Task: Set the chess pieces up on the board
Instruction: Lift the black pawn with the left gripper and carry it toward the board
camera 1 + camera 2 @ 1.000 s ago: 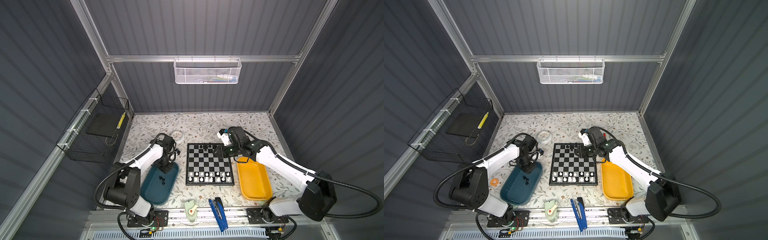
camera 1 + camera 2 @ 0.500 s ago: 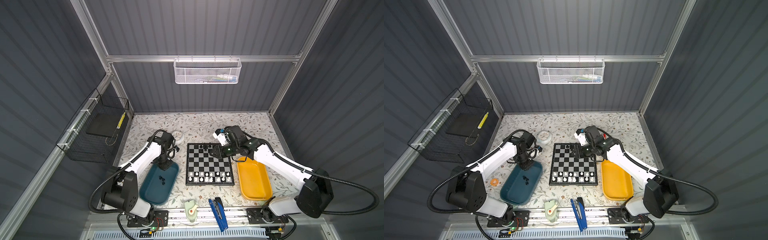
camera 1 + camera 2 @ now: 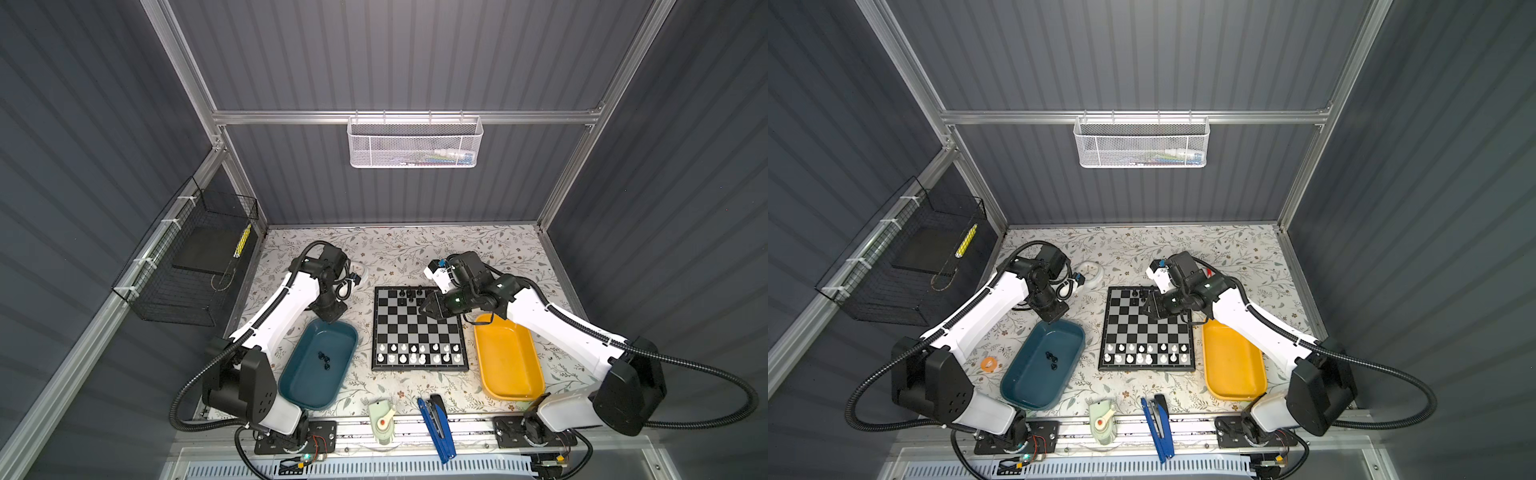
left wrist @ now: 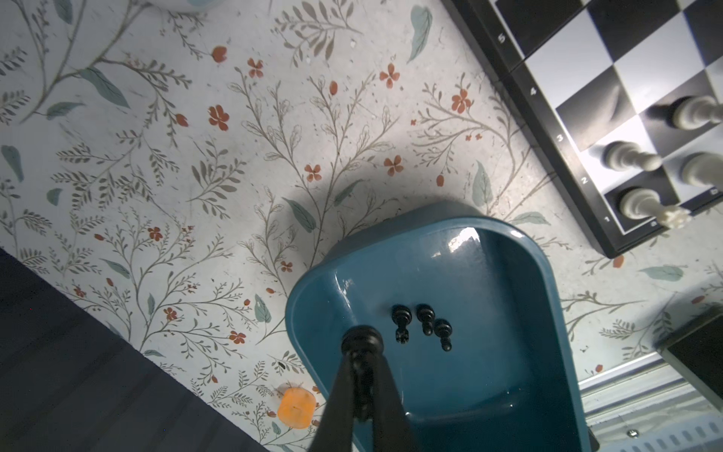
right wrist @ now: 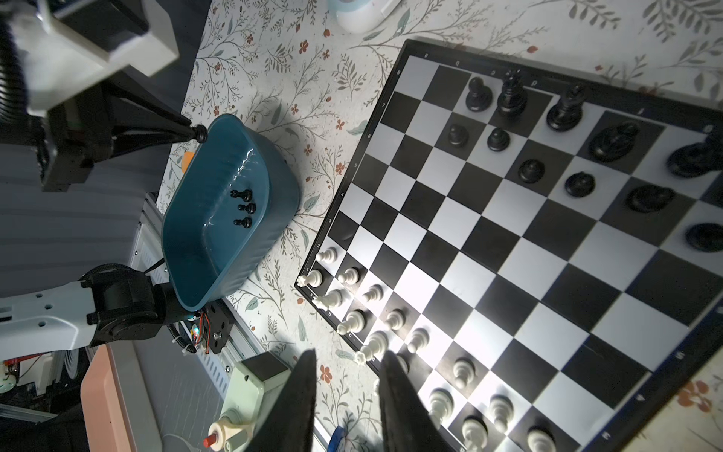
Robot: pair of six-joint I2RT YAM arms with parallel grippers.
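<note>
The left gripper (image 4: 362, 353) is pinching one black piece (image 4: 362, 339) tight between its fingers. It is hanging left of the board (image 3: 415, 328), level with the board's far half. One teal tray (image 3: 299, 395) is lying just left of the board, and three loose black pieces (image 4: 420, 323) are lying close together in it.

The right gripper (image 5: 349, 356) is hovering over the board's far right part, its two fingers spread with nothing between them. In the right wrist view, eleven standing black pieces (image 5: 530, 170) are showing on the board's two far rows, and that view's edge is cutting the rows short.

White pieces (image 3: 417, 353) are filling two rows along the board's near edge, too small to count singly. One yellow tray (image 3: 507, 365) is lying just right of the board.
</note>
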